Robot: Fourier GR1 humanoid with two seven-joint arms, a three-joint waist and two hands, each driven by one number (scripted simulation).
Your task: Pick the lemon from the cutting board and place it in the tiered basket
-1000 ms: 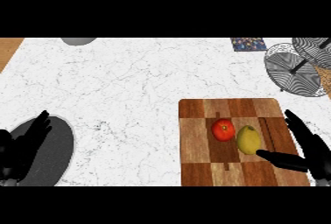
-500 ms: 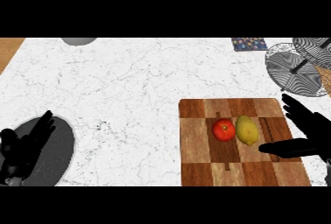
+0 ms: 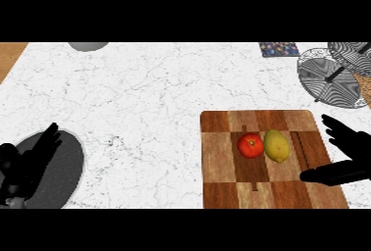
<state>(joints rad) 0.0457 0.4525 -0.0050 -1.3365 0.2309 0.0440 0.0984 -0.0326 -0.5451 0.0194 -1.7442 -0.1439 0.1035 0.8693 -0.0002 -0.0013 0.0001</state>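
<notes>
On the cutting board (image 3: 268, 162) the lemon (image 3: 277, 145) lies touching a tomato (image 3: 251, 145) at its 9 o'clock, right hand (image 3: 346, 159) open at 3 o'clock; likely light, firm, smooth-skinned and prone to roll, best pinched across its narrow middle.

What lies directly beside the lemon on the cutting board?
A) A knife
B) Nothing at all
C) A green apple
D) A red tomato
D: a red tomato lies against the left side of the lemon in the middle of the wooden cutting board; no knife or apple shows on it.
</notes>
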